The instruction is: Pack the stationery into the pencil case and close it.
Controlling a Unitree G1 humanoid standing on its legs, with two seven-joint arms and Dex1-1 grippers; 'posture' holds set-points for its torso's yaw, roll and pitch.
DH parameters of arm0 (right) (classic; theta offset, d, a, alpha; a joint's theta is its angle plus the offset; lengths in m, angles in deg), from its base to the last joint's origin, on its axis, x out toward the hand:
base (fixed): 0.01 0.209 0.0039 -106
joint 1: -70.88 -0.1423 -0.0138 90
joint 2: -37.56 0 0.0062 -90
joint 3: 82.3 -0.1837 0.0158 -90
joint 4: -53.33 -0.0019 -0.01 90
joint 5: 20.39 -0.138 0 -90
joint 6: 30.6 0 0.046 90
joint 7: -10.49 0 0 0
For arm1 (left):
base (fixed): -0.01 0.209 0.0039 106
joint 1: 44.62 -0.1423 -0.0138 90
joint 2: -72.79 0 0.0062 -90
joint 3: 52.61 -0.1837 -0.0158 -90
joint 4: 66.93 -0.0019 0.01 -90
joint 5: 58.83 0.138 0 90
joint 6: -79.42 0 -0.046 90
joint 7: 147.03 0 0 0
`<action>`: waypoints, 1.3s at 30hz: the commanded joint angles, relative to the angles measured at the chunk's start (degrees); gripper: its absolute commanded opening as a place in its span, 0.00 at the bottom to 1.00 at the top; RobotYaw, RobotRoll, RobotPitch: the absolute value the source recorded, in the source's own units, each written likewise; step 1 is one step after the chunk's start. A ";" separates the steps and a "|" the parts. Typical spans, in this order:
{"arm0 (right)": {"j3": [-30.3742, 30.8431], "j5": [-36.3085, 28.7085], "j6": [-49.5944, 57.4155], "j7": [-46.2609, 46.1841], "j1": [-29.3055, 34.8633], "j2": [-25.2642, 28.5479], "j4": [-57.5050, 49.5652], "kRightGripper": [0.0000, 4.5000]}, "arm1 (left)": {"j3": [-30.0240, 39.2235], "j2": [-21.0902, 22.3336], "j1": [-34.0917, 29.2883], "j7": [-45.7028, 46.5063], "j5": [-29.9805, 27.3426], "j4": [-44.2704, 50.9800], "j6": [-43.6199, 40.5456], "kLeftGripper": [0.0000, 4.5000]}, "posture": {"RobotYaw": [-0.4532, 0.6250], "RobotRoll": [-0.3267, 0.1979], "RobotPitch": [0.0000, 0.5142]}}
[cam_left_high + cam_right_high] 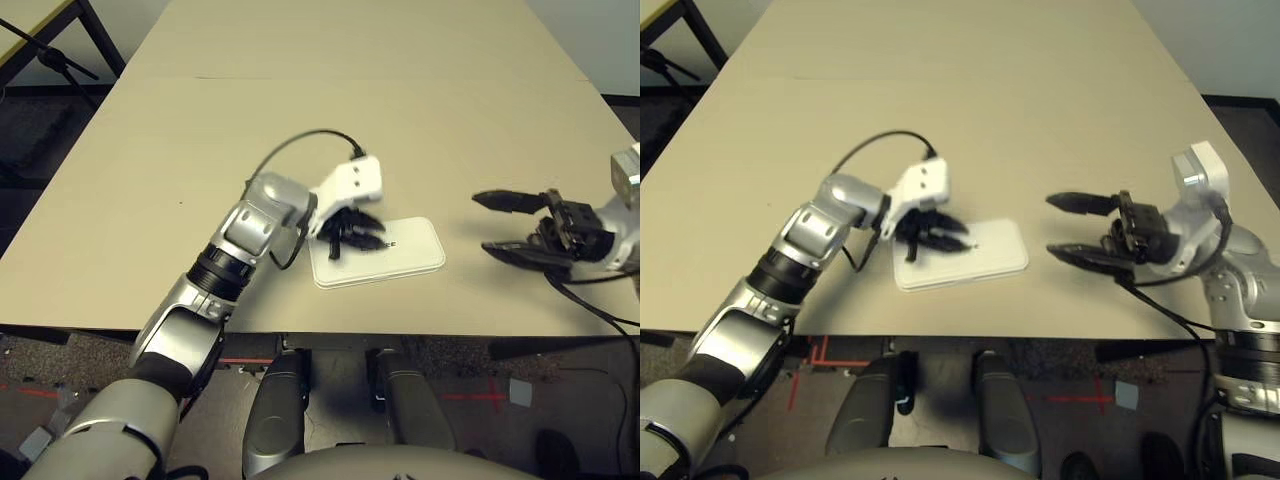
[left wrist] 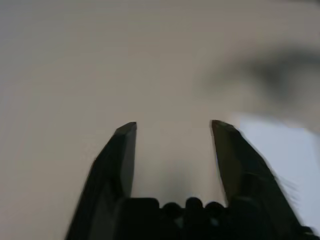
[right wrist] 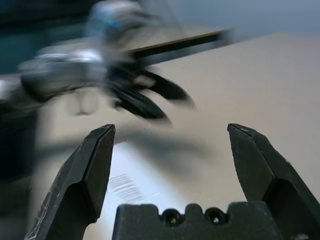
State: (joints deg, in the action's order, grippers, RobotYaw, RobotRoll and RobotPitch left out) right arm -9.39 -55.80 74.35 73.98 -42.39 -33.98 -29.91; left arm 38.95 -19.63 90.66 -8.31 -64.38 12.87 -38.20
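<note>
Table (image 1: 200,150): closed pencil case (image 1: 400,258) under left claw (image 1: 352,230), fingers spread.

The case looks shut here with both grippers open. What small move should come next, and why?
Probably lift the left gripper up and back off the pencil case. The case lies flat on the table with its lid down, and no loose stationery is visible. The left gripper's fingers are spread and empty over the lid's left part. The right gripper hangs open, apart from the case, so nothing seems left to grasp.
</note>
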 commanded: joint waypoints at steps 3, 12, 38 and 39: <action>-2.70 4.45 -2.04 -13.96 -4.80 -2.23 6.77 1.00 | 9.78 1.78 -4.01 15.85 0.55 -3.93 10.88 1.00 | 0.57 0.62 0.37; -7.58 14.33 -13.13 -39.79 -11.95 -2.96 25.42 1.00 | 17.22 1.49 -12.45 33.71 0.93 -4.18 22.99 1.00 | 0.57 0.62 0.37; -8.31 16.07 -18.73 -45.66 -7.66 -2.50 33.43 1.00 | 15.61 1.23 -13.65 40.84 0.50 -17.95 31.62 1.00 | 0.49 0.62 0.38; -8.21 16.06 -18.63 -45.46 -7.44 -2.68 33.04 1.00 | 15.46 1.23 -13.62 40.62 0.45 -18.17 31.73 1.00 | 0.49 0.62 0.38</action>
State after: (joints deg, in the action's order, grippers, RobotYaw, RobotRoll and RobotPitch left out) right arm -17.78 -39.40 54.98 28.08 -51.03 -36.23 4.66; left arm 54.76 -18.47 76.82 32.41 -63.37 -3.96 -7.12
